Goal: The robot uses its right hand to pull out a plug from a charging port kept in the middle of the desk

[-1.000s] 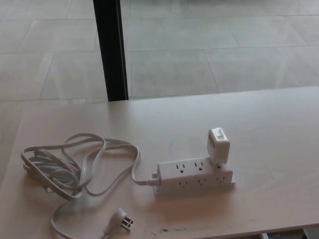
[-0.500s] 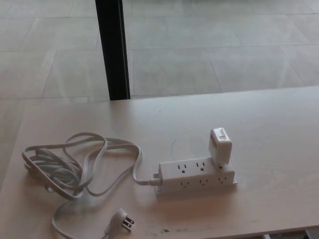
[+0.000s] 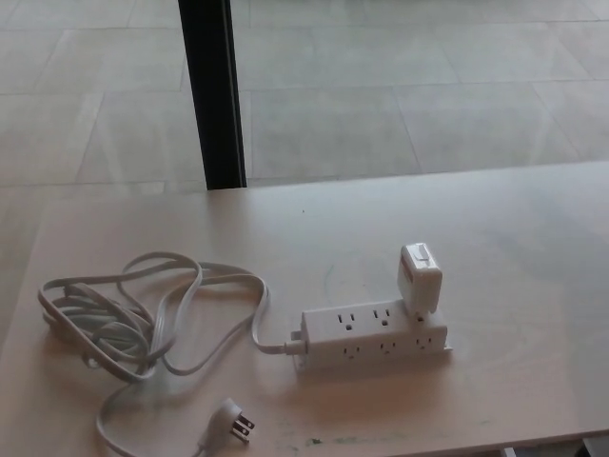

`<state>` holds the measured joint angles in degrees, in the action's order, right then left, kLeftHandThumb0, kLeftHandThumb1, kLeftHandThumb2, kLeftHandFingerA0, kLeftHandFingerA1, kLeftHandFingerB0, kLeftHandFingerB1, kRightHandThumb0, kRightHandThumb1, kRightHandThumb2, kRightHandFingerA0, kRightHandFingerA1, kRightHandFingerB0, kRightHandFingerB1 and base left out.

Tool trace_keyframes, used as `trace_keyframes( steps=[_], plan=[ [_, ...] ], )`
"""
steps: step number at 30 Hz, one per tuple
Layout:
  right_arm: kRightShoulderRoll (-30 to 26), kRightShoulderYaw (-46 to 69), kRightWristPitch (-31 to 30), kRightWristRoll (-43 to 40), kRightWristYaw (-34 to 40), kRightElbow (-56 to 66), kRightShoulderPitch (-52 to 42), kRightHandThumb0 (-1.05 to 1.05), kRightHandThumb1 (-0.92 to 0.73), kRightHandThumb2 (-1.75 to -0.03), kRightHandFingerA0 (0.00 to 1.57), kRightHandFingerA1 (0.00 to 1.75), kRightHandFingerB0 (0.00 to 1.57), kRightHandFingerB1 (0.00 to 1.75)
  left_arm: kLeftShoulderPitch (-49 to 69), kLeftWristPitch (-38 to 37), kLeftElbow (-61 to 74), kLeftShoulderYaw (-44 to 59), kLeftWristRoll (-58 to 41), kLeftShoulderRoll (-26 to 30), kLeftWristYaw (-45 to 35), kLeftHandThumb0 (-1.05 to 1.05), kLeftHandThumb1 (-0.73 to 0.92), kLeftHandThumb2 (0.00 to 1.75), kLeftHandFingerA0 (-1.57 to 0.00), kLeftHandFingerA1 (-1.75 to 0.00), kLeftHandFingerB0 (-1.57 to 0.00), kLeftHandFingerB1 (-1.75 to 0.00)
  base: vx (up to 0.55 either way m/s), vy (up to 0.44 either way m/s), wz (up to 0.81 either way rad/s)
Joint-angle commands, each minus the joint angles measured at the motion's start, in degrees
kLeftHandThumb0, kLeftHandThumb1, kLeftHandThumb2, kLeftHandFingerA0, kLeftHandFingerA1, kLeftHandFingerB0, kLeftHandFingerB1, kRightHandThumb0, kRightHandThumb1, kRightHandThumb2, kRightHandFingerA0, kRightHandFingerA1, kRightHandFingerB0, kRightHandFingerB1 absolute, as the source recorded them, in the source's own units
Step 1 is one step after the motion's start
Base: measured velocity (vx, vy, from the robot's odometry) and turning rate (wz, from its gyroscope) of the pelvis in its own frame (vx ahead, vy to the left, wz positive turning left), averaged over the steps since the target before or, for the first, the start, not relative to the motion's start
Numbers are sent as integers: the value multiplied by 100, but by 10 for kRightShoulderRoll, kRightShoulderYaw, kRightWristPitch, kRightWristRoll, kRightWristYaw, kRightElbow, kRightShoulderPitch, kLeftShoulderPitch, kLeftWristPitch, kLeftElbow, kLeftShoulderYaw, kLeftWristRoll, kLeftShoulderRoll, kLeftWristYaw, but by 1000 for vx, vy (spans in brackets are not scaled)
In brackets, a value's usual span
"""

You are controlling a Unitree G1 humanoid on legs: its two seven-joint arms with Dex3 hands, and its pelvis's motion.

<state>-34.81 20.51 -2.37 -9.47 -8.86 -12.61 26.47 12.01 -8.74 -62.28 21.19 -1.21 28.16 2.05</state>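
White plastic power strip [image 3: 376,335] on pale wooden desk [image 3: 533,248]; white cube plug [image 3: 419,279] seated at its right end. Coiled white cord [image 3: 143,324] lies left. Neither hand in view; fingers undeterminable. Risk: unanchored strip lifting with plug.

A white power strip [image 3: 374,335] lies on the pale desk [image 3: 514,248]. A white plug adapter [image 3: 419,280] stands in its right end. Its cord [image 3: 143,319] coils to the left of the strip, ending in a loose plug [image 3: 235,419].
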Motion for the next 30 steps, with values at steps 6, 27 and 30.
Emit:
trace_keyframes(
  steps=[6, 27, 30],
  plan=[
    [12, -222, -233, -6, -159, 90, 148, -65, -47, -55, 83, 101, 32, 31, 3, -9, 2, -1, -2, 17, 9, -63, 55, 57, -80, -92, -52, -41, 0, 0, 0],
    [78, -538, -213, 188, -199, -63, 242, -73, -52, -58, 89, 135, 30, 34, -12, -4, -13, -8, 3, 26, 7, -64, 56, 57, -95, -95, -51, -39, 0, 0, 0],
    [85, -549, -211, 195, -200, -75, 241, -85, -48, -83, 90, 124, 25, 43, -10, -4, -6, -6, -2, 22, 7, -62, 55, 57, -93, -92, -51, -40, 0, 0, 0]
  ],
)
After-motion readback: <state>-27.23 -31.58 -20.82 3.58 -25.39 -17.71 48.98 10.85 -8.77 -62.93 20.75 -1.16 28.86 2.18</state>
